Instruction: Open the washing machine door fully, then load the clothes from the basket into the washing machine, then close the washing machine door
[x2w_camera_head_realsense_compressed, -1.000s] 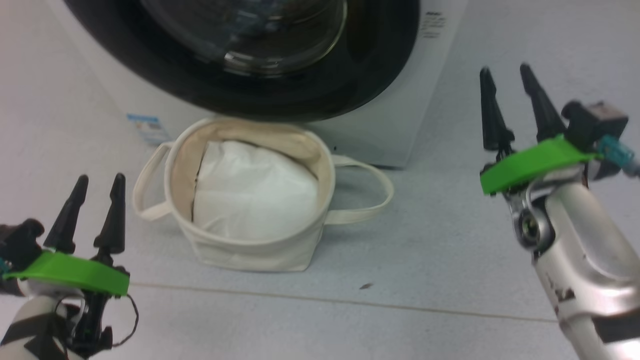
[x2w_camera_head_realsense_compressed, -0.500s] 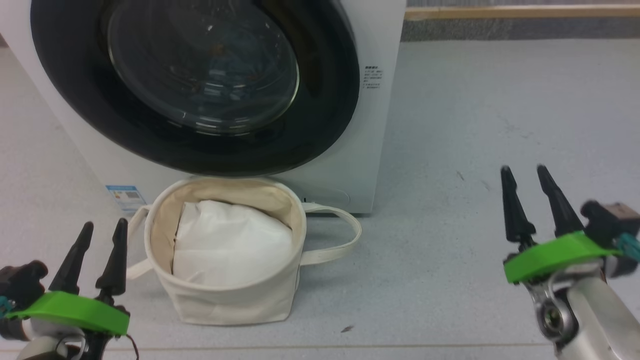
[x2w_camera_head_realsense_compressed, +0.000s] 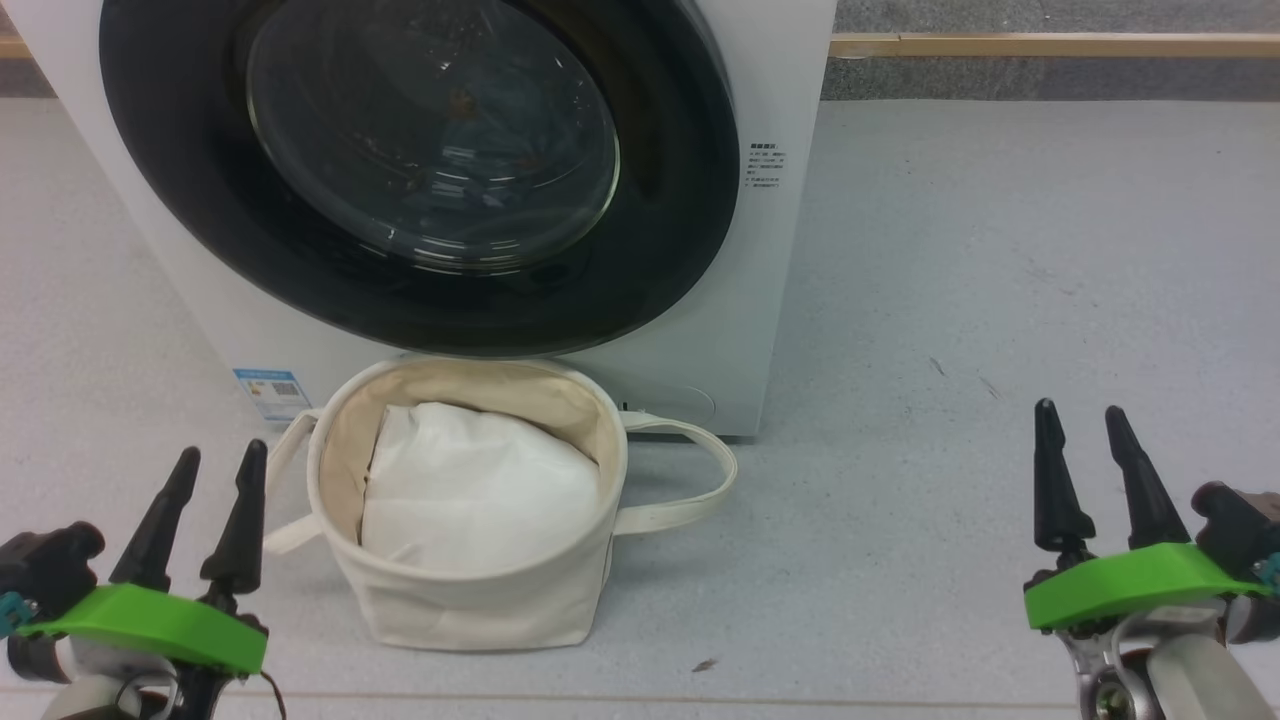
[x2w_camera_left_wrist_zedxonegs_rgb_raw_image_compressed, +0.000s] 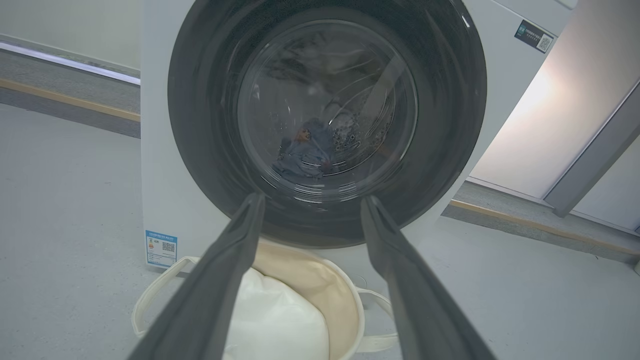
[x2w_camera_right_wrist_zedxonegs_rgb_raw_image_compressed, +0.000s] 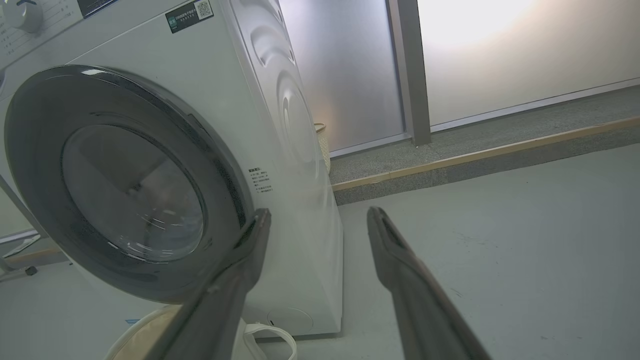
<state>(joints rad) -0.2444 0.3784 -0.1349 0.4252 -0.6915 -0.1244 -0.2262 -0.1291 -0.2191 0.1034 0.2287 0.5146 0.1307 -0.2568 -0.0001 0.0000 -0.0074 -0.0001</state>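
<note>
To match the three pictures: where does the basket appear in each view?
Head view: basket at lower centre-left, below the washing machine door.
Left wrist view: basket at bottom centre.
Right wrist view: basket at bottom left corner.
Shared landmark: the door's black rim directly above it.

The white front-loading washing machine (x2w_camera_head_realsense_compressed: 790, 250) fills the upper left of the head view, its round door (x2w_camera_head_realsense_compressed: 680, 200), glossy black rim around bulging glass, shut flat against the front. Through the glass, centre of the left wrist view, a crumpled light blue garment (x2w_camera_left_wrist_zedxonegs_rgb_raw_image_compressed: 305, 160) lies low inside. The cream canvas basket (x2w_camera_head_realsense_compressed: 470, 610) stands upright at lower centre, just before the machine, strap handles looping sideways
</note>
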